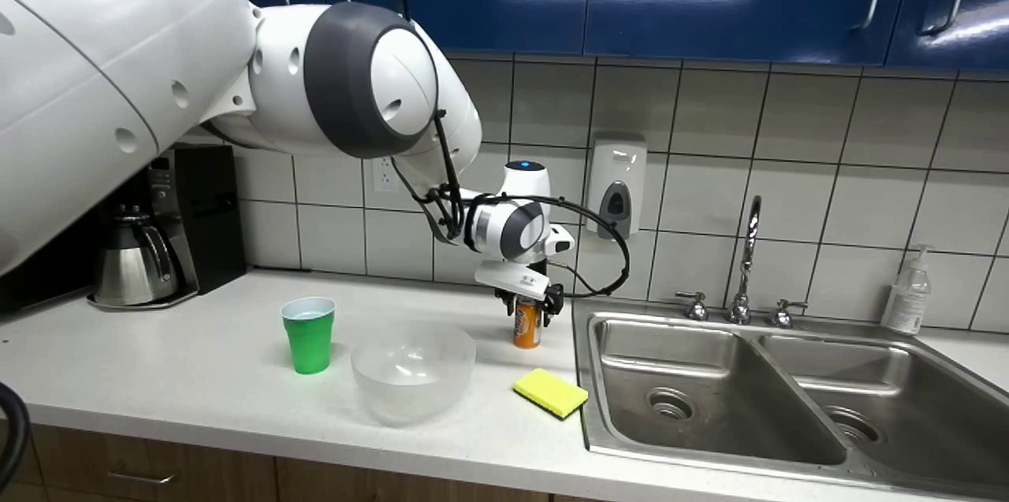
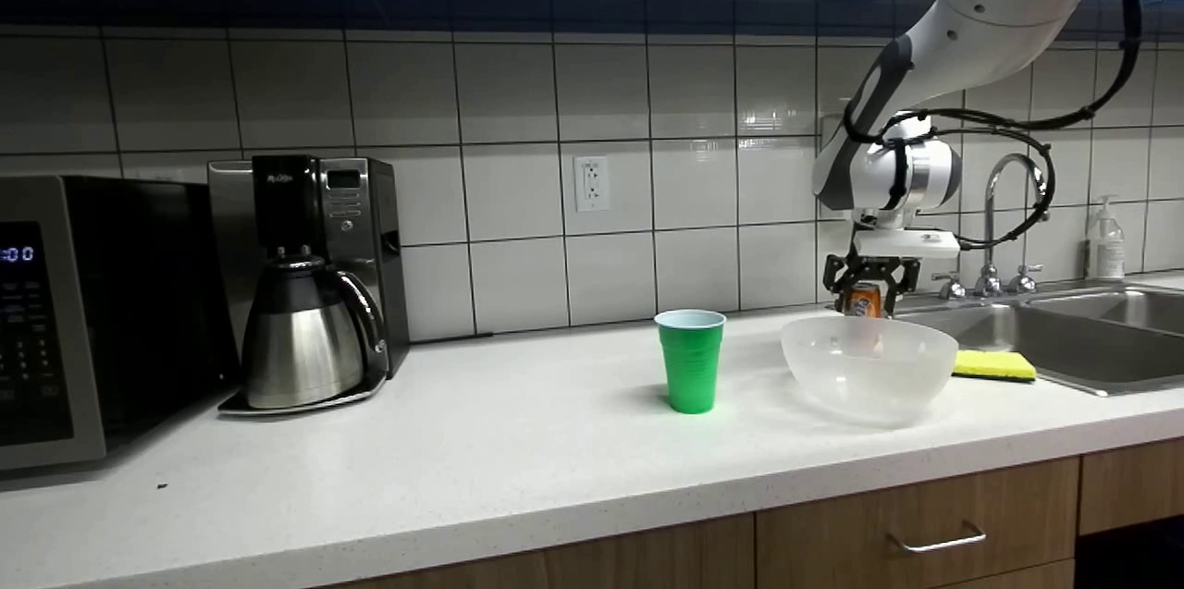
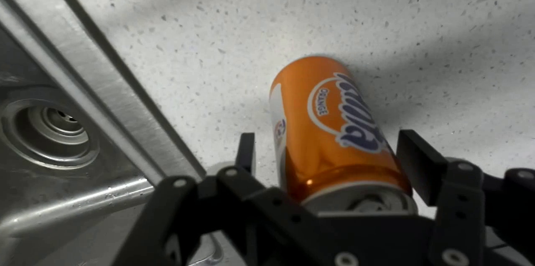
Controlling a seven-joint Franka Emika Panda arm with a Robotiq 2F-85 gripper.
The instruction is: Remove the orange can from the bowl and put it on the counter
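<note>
The orange can (image 1: 527,332) stands upright on the white counter (image 1: 221,360), behind and to one side of the clear bowl (image 1: 410,396), near the sink edge. In an exterior view the can (image 2: 864,300) shows partly above and through the bowl (image 2: 869,381). In the wrist view the can (image 3: 322,124) shows its label and silvery top. My gripper (image 3: 329,140) is open with one finger on each side of the can's upper part. A gap shows on the left side; the right finger is very close, and contact cannot be told. The bowl looks empty.
A green cup (image 1: 309,336) stands beside the bowl. A yellow sponge (image 1: 552,393) lies at the edge of the steel double sink (image 1: 587,376). A faucet (image 1: 741,273) rises behind the sink. A coffee maker (image 2: 370,228) and a microwave (image 2: 139,312) stand further along the counter.
</note>
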